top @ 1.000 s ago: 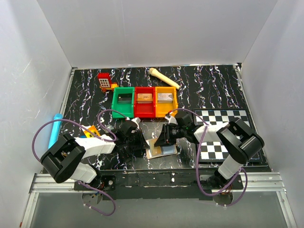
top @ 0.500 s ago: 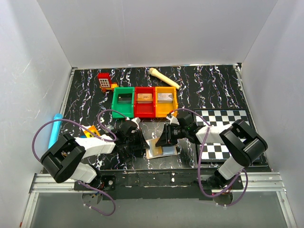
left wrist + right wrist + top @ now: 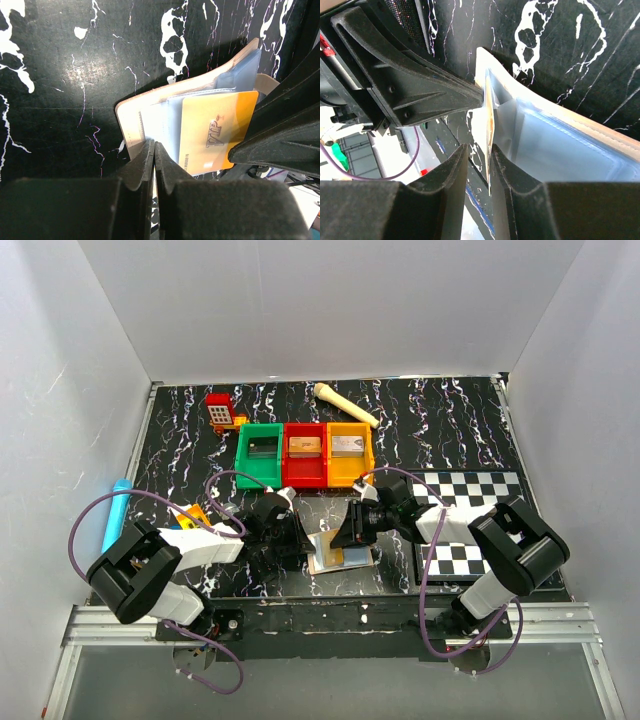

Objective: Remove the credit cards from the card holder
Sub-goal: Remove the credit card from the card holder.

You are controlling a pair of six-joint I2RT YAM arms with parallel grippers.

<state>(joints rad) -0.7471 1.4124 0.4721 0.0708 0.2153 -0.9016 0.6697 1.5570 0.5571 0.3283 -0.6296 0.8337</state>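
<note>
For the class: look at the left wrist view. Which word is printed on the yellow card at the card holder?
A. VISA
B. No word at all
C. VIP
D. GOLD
C: in the left wrist view the yellow card, lying against the pale lining of the card holder, bears the dark slanted letters VIP.

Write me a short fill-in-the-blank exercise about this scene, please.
1. The left gripper is shut on the edge of the ___.
2. The gold card bears the word ___.
3. The fingers of the right gripper straddle the ___.
4. The middle bin of three is ___.
Missing: card holder; VIP; gold card; red.
</note>
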